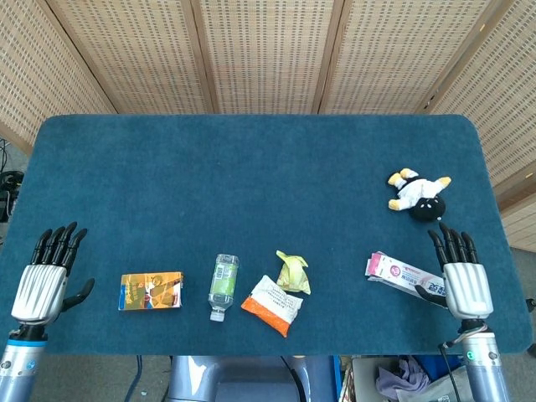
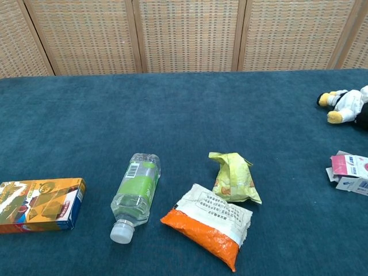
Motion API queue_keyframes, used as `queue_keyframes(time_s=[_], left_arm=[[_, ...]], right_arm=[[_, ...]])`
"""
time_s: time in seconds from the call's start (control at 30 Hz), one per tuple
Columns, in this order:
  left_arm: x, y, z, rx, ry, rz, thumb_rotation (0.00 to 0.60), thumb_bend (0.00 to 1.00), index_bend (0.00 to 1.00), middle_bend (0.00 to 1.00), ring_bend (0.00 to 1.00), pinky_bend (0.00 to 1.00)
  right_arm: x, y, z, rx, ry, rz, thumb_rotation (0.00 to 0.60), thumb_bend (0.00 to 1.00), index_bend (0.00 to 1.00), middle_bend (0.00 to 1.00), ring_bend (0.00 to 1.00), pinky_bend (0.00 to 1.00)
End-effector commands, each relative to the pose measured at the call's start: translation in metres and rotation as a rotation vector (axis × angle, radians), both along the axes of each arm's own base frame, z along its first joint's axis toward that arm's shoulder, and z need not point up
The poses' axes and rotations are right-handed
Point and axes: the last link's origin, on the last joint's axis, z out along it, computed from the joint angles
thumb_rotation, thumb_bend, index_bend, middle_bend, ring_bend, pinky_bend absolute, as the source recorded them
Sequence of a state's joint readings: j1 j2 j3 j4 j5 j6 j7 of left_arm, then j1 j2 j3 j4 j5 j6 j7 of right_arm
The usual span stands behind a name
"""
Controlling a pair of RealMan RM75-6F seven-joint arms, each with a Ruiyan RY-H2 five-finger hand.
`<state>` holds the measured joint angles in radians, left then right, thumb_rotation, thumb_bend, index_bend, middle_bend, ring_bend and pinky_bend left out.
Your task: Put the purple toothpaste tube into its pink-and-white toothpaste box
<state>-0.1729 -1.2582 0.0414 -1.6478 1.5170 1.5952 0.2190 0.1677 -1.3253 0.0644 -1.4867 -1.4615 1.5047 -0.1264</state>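
Both hands empty, fingers spread: right hand [image 1: 466, 285] just beside toothpaste box [image 1: 405, 274] at table's [image 1: 268, 176] right edge, left hand [image 1: 40, 285] well apart; tube unseen, presumably boxed; a careless touch may knock the box off

Your head view looks steeply down from above the near edge of the table [image 1: 251, 159], taking in the whole blue top, the wicker screen [image 1: 268, 50] behind it, and both hands at the lower corners. Your chest view sits low and close, facing obliquely down across the table toward the same screen. Both views share the near row: orange box [image 2: 40, 205], bottle [image 2: 135, 195], orange-and-white packet [image 2: 208, 224], and yellow-green wrapper [image 2: 233, 178].
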Motion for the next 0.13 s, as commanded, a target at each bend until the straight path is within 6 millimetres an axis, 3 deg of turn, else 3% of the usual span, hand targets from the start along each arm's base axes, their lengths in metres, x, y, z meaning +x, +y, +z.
queue_keyframes(time_s=[0.03,0.13], left_arm=[[-0.0043,-0.0059,0.0036,0.007,0.008,0.006,0.6,0.31,0.0,0.0,0.0,0.0],[-0.0113,-0.0105,0.0052,0.007,0.026,0.021,0.6,0.31,0.0,0.0,0.0,0.0]], right_arm=[[-0.0017,0.0128,0.0089,-0.008,0.011,-0.002,0.6,0.0,0.01,0.0,0.0,0.0],[-0.006,0.0155,0.0158,-0.009,0.017,-0.022,0.6,0.0,0.01,0.0,0.0,0.0]])
